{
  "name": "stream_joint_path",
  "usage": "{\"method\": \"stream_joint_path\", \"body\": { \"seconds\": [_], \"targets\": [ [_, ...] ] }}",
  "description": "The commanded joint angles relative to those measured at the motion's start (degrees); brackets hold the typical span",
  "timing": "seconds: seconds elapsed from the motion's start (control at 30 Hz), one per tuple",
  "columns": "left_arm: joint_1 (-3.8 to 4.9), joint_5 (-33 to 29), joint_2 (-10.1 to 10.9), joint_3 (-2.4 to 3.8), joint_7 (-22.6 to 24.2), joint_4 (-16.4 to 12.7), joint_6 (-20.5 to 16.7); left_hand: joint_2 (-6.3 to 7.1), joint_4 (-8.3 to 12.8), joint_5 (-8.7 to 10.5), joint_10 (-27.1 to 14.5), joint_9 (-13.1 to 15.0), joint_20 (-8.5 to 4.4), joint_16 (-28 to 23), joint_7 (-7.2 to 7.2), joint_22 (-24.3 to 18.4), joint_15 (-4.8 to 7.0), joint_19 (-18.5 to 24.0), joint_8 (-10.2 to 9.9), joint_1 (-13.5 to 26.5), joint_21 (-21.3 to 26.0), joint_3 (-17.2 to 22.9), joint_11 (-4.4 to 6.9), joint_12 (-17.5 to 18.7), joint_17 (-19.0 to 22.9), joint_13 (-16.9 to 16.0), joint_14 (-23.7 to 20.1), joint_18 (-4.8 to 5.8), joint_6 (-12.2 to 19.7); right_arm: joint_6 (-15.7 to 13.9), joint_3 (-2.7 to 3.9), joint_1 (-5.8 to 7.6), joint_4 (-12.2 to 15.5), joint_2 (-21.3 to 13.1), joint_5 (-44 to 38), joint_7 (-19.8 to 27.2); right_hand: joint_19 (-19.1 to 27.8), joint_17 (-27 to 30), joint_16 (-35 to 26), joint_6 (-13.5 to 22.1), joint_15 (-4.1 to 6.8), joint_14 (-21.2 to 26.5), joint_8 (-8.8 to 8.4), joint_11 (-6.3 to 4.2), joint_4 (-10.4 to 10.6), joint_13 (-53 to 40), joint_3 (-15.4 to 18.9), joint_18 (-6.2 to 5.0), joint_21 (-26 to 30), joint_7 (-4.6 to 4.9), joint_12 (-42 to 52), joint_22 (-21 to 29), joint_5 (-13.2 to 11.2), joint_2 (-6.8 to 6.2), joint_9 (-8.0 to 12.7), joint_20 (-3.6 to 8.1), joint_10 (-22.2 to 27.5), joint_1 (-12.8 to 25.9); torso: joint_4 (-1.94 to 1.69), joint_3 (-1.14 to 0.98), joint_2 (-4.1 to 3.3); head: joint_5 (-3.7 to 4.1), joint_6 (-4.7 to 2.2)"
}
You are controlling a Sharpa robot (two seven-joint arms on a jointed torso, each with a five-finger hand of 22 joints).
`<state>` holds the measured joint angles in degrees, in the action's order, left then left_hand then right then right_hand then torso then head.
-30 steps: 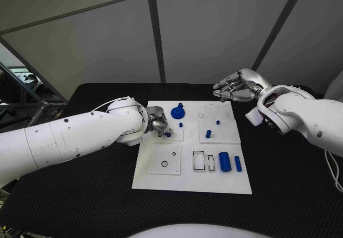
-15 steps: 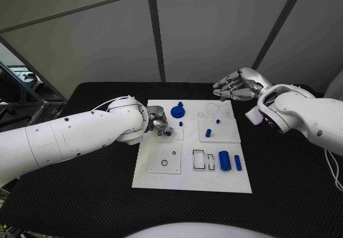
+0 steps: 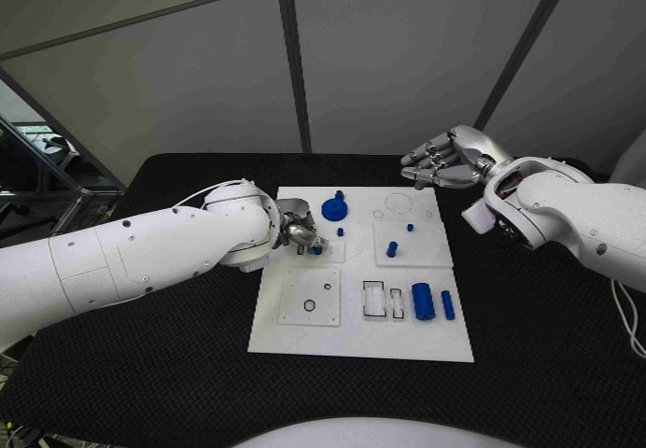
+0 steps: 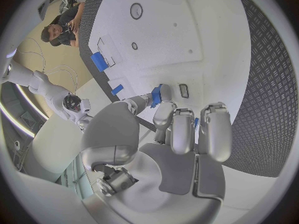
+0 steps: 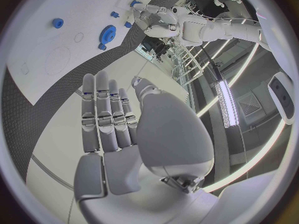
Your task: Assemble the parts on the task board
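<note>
Left hand (image 3: 299, 235) pinches a small blue part (image 4: 156, 95), its axis indiscernible.

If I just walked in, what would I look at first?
Probably the left hand at the board's left edge, pinching a small blue part in its fingertips. Next, the right hand held up beyond the board's far right corner, holding nothing. Then the blue gear near the far edge and the fat blue cylinder on the near right.
</note>
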<state>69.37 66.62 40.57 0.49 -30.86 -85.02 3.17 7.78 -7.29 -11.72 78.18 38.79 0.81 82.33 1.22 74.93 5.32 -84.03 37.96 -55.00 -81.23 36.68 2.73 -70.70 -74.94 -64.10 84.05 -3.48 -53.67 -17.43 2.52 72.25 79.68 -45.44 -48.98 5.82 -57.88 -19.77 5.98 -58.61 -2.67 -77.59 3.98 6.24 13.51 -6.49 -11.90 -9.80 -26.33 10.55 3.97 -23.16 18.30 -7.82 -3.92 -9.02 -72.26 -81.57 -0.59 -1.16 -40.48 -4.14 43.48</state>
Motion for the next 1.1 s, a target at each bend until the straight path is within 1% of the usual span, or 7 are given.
{"method": "stream_joint_path", "body": {
  "seconds": [0.03, 0.63, 0.8, 0.97, 1.1],
  "targets": [
    [-0.07, 0.0, -0.1, -0.08, -0.3, -0.1, 1.3, -0.06, -0.2, -0.20, 0.3, -0.1, -0.23, -0.2, -0.03, 3.1, 0.46, -2.0, -0.2, 0.7, -0.3, -0.2, -0.04, -0.3, -7.1, -0.1, 3.7, 0.96, -0.5, 0.3, 0.04, 0.12, 0.0, 0.1, -0.1, 0.2, -0.1, 0.1, -0.4, 0.3, -0.14, -0.1, 0.04, 0.01, 0.0, 0.0, 0.2, -0.65, 0.4, -0.03, -0.1, 0.1, 0.3, 0.06, -0.1, -0.15, 0.4, 0.7, -0.04, 0.03, 0.04, -0.01, 0.05],
    [-0.04, 0.0, 0.2, -0.08, -0.4, -0.3, 1.8, -0.35, -1.0, -0.14, 0.8, -0.2, -0.27, -0.2, -0.13, 3.9, 0.50, -2.3, -0.3, 1.9, -0.8, -1.2, 0.03, -0.8, -7.1, -0.7, 3.7, 1.11, -1.1, 0.4, 0.03, 0.12, 0.0, 0.1, -0.1, 0.2, -0.2, 0.1, -0.4, 0.3, -0.15, -0.1, 0.05, 0.01, 0.1, 0.1, 0.3, -0.65, 0.5, -0.03, -0.1, 0.2, 0.6, 0.11, -0.1, -0.16, 0.3, 0.8, -0.03, 0.01, 0.03, -0.10, 0.30],
    [-0.04, 0.0, 0.3, -0.08, -0.4, -0.4, 1.8, -0.66, -1.9, -0.09, 0.9, -0.3, -0.28, -0.2, -0.14, 4.0, 0.51, -2.3, -0.4, 2.9, -0.9, -2.3, 0.04, -0.9, -7.2, -0.9, 3.7, 1.13, -1.4, 0.4, 0.03, 0.12, -0.1, 0.0, -0.1, 0.2, -0.2, 0.1, -0.4, 0.3, -0.15, -0.1, 0.05, 0.01, 0.1, 0.1, 0.3, -0.65, 0.5, -0.03, -0.1, 0.2, 0.6, 0.11, -0.1, -0.16, 0.3, 0.8, -0.04, 0.02, 0.04, -0.12, 0.42],
    [-0.04, 0.0, 0.4, -0.07, -0.4, -0.4, 1.7, -0.84, -2.1, -0.10, 1.0, -0.4, -0.28, -0.2, -0.15, 4.1, 0.51, -2.3, -0.4, 3.2, -1.0, -2.6, 0.04, -0.9, -7.2, -0.9, 3.7, 1.15, -1.5, 0.4, 0.03, 0.11, -0.1, 0.0, -0.1, 0.2, -0.2, 0.1, -0.5, 0.3, -0.15, -0.2, 0.06, 0.02, 0.2, 0.1, 0.3, -0.65, 0.6, -0.03, 0.0, 0.2, 0.7, 0.12, -0.1, -0.16, 0.3, 0.9, -0.02, 0.02, 0.04, -0.14, 0.46],
    [-0.04, 0.0, 0.5, -0.07, -0.4, -0.4, 1.5, -1.38, -2.3, -0.23, 1.0, -0.4, -0.29, -0.2, -0.21, 4.2, 0.52, -2.3, -0.5, 3.2, -1.0, -2.6, 0.07, -0.9, -7.2, -1.0, 3.7, 1.16, -1.6, 0.4, 0.03, 0.11, -0.1, 0.0, -0.1, 0.2, -0.2, 0.1, -0.5, 0.3, -0.15, -0.2, 0.06, 0.02, 0.2, 0.1, 0.3, -0.65, 0.6, -0.03, 0.0, 0.2, 0.7, 0.12, -0.1, -0.16, 0.3, 0.9, -0.01, 0.01, 0.01, -0.16, 0.51]
  ]
}}
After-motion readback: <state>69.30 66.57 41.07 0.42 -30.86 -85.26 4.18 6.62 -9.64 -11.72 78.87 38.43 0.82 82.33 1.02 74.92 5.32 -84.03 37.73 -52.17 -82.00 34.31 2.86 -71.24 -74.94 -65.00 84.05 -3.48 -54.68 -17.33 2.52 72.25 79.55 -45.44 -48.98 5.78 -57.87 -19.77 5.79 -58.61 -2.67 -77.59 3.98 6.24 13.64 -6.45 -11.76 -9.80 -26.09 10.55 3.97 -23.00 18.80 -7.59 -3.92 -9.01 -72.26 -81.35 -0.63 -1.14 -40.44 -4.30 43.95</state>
